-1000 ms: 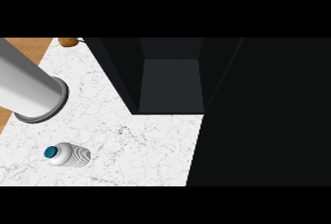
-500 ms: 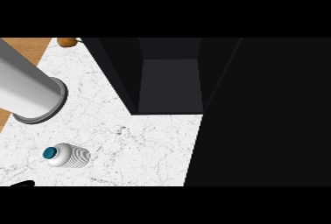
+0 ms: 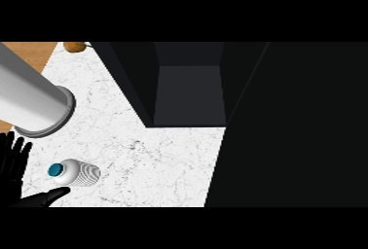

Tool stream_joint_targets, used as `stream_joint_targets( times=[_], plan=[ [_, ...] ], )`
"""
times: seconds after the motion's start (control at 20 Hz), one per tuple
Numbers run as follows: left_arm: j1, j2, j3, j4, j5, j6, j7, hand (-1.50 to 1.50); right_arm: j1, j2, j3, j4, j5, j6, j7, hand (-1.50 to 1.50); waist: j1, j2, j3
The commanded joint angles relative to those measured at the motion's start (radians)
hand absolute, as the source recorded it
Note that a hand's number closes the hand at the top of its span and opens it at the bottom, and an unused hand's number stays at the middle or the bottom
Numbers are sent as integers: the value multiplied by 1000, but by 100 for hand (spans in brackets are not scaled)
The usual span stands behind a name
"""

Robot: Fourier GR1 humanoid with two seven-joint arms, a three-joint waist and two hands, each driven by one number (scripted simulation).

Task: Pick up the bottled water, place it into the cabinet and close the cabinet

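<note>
The bottled water (image 3: 73,173) stands upright on the white marble counter (image 3: 144,160) at the lower left, seen from above: a white ribbed body with a teal cap. My left hand (image 3: 10,168) is open at the view's left edge. Its fingers point up just left of the bottle, and its thumb (image 3: 45,198) stretches out below the bottle, apart from it. The dark cabinet (image 3: 188,92) stands open at the upper middle, with a grey floor inside. My right hand is out of view.
A big grey cylinder (image 3: 28,99) lies across the upper left, above the bottle. A small brown object (image 3: 74,46) sits at the counter's far edge. Black cabinet panels (image 3: 295,126) fill the right side. Wood (image 3: 28,51) shows at the far left.
My left hand has come up into view from the lower left corner and now brackets the bottle's left and lower sides. The bottle has not moved.
</note>
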Motion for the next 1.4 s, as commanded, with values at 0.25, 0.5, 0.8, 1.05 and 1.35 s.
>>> stream_joint_targets(
  times=[0.25,0.5,0.8,1.05,1.35],
  plan=[
    [-3,-10,-35,187,-42,-37,-164,-150,-41,26,102,-67,185,-75,85,-150,5,0,-1],
    [-27,-9,-48,308,-45,-20,-277,-150,-10,-26,109,-90,167,-72,81,-150,3,-1,0],
    [-87,-14,-67,489,-94,45,-371,-150,-43,-78,-10,-120,64,-54,94,-150,4,2,0],
    [-134,29,-39,577,-66,51,-409,-150,32,-90,90,-107,126,-91,28,-150,0,0,0],
    [-125,-10,-63,673,-85,83,-528,-150,-2,-66,139,-58,174,-115,16,-150,1,0,0]
  ],
)
